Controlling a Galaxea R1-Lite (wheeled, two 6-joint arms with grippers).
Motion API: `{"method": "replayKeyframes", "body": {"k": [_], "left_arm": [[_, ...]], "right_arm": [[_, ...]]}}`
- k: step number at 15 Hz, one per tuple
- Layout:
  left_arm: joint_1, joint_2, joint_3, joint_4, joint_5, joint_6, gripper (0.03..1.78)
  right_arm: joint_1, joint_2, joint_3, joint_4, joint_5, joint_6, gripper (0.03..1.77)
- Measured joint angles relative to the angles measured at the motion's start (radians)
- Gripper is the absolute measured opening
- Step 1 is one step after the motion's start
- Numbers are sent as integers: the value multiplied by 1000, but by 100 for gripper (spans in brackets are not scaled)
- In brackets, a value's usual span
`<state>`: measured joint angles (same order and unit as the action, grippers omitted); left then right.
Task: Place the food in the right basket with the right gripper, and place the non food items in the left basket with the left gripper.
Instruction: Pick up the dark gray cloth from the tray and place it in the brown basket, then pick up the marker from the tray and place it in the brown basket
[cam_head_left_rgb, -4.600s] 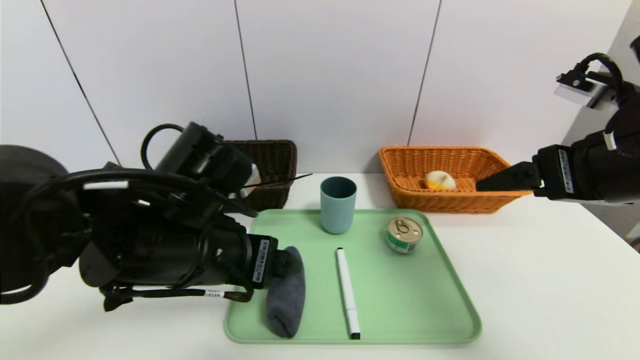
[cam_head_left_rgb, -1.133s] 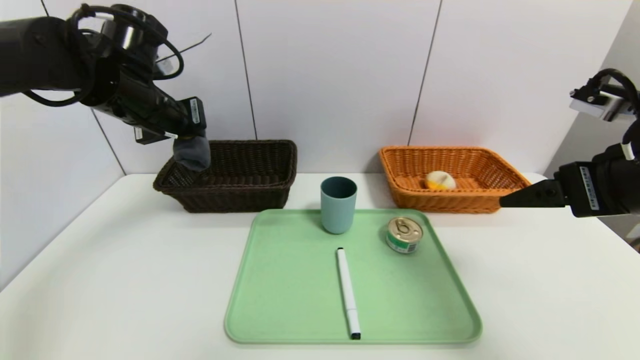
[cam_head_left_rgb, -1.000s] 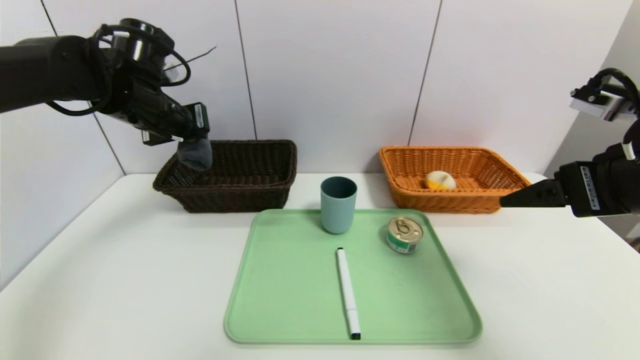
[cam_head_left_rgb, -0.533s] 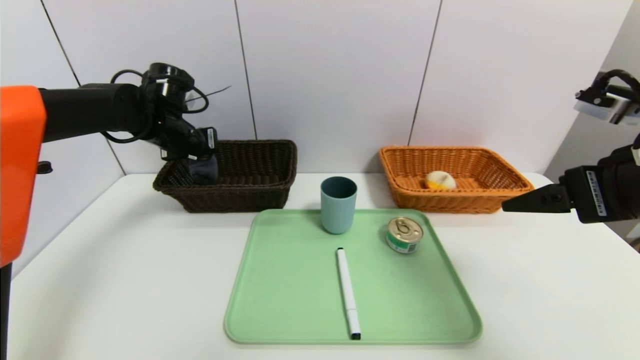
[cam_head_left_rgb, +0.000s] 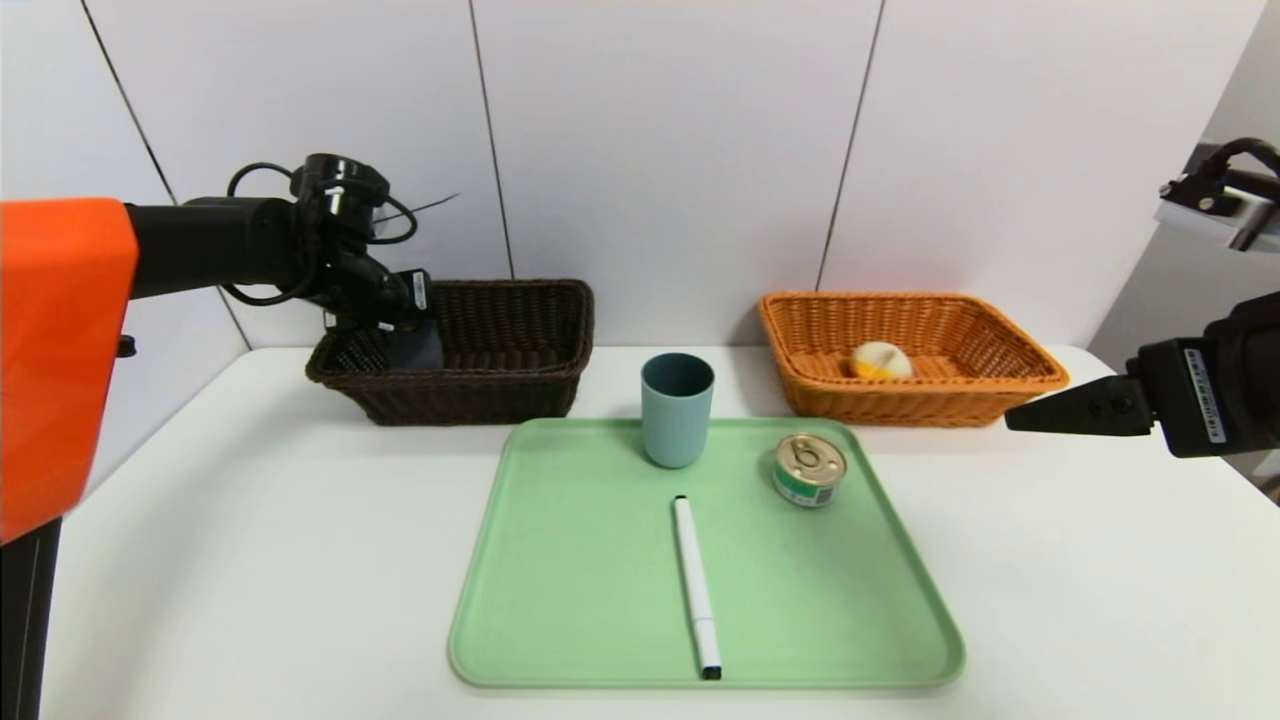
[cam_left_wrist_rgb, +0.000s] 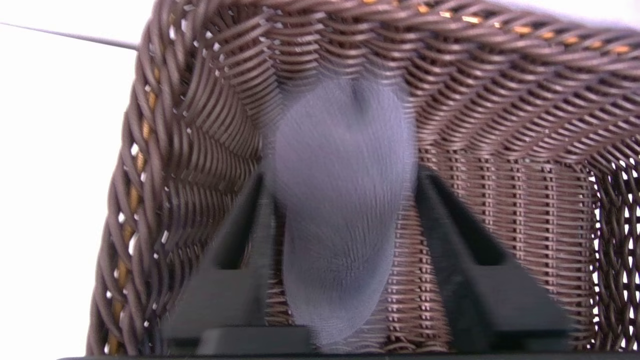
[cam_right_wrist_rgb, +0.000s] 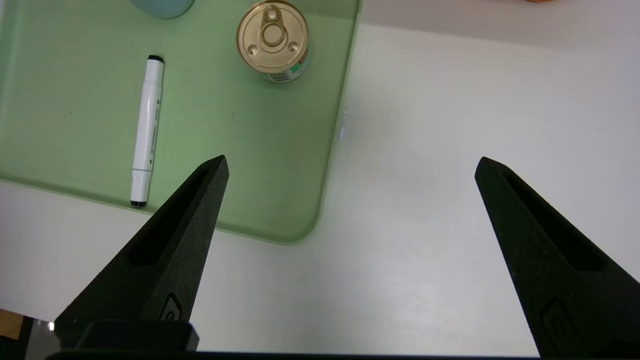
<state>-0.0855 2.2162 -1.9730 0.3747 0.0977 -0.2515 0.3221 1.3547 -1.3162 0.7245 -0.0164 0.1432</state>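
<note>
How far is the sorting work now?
Done: the white-and-yellow round food lies in the orange wicker basket.
In hand: the left gripper, fingers open, is at the soft grey item inside the dark wicker basket.
Left on the green tray: blue-grey cup, white marker, round tin.

A white table (cam_head_left_rgb: 260, 520) carries a green tray (cam_head_left_rgb: 580, 560) at its middle — behind the tray, toward the wall, sit a dark brown basket (cam_head_left_rgb: 470, 395) on the left and an orange basket (cam_head_left_rgb: 900, 405) on the right.

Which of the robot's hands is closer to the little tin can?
Right. The right gripper hovers beyond the tray's right edge, near the can; the left gripper is in the dark basket.
</note>
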Motion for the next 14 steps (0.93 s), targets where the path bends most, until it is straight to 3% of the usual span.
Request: {"method": "replayKeyframes", "body": {"k": [3,9,11,14], "left_arm": [[-1,-15,5,7,10,-14,125],[-31,-131,7,71,38,-32,149],[-95,-218,7,158,39,-69,154],[-291,-340,6,314,69,-191,159]], "right_arm": [[20,0,1,0,0,1,171],[27,-2,1,0,-2,11,171],[27,-6,4,1,-3,14,171],[26,-17,15,8,-11,40,171]]}}
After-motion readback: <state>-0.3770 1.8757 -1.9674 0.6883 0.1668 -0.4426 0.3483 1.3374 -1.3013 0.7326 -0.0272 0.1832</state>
